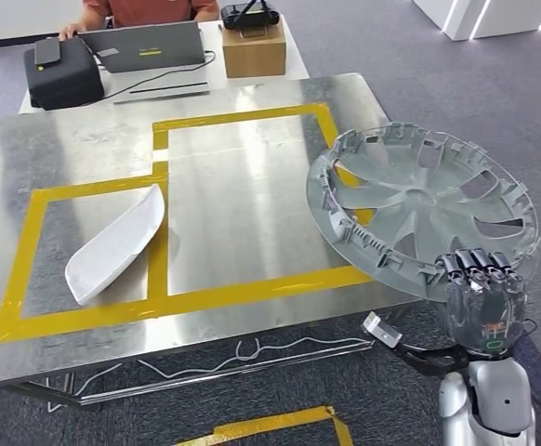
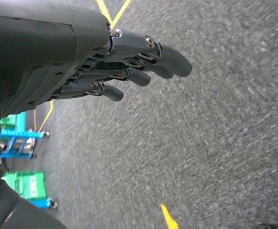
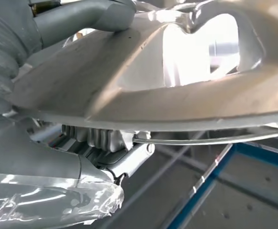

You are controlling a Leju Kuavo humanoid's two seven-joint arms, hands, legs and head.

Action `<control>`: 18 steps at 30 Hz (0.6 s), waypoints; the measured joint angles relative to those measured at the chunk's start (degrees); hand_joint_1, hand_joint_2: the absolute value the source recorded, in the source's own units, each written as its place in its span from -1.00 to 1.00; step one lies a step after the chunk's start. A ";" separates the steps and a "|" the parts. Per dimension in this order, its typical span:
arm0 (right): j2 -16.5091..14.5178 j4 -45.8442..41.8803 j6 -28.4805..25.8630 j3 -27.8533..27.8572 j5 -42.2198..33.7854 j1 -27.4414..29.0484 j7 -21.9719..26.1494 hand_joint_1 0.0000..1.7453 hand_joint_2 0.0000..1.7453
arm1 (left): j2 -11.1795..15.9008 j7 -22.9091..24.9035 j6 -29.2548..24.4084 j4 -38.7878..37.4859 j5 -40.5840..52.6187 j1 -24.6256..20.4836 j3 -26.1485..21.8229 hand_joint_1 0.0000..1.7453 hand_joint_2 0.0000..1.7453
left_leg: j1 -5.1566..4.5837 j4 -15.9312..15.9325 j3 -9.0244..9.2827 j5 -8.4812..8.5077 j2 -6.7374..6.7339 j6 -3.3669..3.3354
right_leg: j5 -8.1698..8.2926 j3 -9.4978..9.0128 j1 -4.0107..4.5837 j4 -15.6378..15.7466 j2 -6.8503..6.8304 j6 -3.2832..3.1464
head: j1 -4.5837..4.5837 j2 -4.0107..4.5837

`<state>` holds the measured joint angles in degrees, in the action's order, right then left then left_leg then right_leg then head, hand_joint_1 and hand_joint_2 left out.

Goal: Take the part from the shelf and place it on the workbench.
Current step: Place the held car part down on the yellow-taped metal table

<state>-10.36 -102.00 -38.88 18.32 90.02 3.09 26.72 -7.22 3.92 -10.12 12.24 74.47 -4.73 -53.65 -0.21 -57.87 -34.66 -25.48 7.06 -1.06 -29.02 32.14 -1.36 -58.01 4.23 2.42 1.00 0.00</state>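
1. Gripping the hubcap (image 1: 422, 200) by its near rim with my right hand (image 1: 483, 302), fingers curled over the edge
2. Hubcap tilted, its far side over the right end of the workbench (image 1: 254, 186)
3. Left hand (image 2: 94, 57) over grey floor, fingers straight, slightly apart, holding nothing
4. White part (image 1: 117, 243) lies inside the left taped box

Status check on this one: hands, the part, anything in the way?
Right hand grips hubcap by its near rim, over the workbench's right edge. Left hand holds nothing, fingers straight. White panel lies in the left taped box; right box free.
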 joint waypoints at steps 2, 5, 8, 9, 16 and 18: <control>2.51 1.72 0.00 -2.55 0.19 0.08 -6.49 1.00 1.00 | 0.08 0.18 -0.01 0.00 0.04 0.21 -0.27 -1.00 1.00 | 0.21 -0.10 -0.37 0.11 0.55 0.68 | 0.15 -0.32 0.06 0.33 -1.05 -0.57 | -0.02 0.00; 8.87 6.09 0.00 -10.37 0.22 -1.49 -24.44 1.00 1.00 | 0.10 0.35 0.01 0.00 0.06 0.27 -0.76 -1.00 1.00 | -0.04 -4.88 -2.83 -2.75 -3.72 1.45 | 0.29 -0.68 -0.17 0.75 -2.90 -1.50 | 0.46 0.00; 15.72 12.08 0.04 -22.40 0.07 -5.24 -43.83 1.00 1.00 | -0.02 0.41 0.09 0.00 0.13 -0.02 -1.12 -1.00 1.00 | 0.30 -15.68 -8.39 -6.82 -6.34 1.91 | 0.08 -0.80 0.02 0.74 -4.53 -1.84 | 0.67 0.00; 17.40 13.79 0.05 -26.09 0.03 -6.18 -48.04 1.00 1.00 | -0.03 0.43 0.11 0.00 0.19 -0.01 -1.20 -1.00 1.00 | 0.40 -16.69 -8.96 -6.47 -6.49 1.95 | -0.01 -0.92 0.07 0.73 -5.01 -1.85 | 0.68 0.00; 23.27 20.88 0.37 -41.38 0.01 -9.31 -50.85 1.00 1.00 | 0.07 0.50 0.21 0.00 0.22 0.04 -1.60 -1.00 1.00 | -0.12 -0.03 -0.68 0.59 -7.61 0.83 | -0.97 -1.47 0.73 0.61 -7.09 -1.26 | 0.52 0.00; 23.30 22.18 1.24 -41.90 0.03 -9.27 -46.88 1.00 1.00 | 0.03 0.56 0.31 0.00 -0.06 0.31 -1.65 -1.00 1.00 | -0.10 0.12 -0.68 0.57 -7.54 1.31 | -1.02 -1.58 0.74 0.72 -7.18 -1.45 | 0.45 0.00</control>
<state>12.94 -79.82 -37.65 -23.58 90.06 -6.19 -20.16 -7.20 4.48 -9.81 12.24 74.40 -4.42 -55.31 -0.32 -57.74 -35.34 -24.92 -0.48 0.25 -30.04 30.56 -0.62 -57.29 -2.95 0.97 1.45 0.00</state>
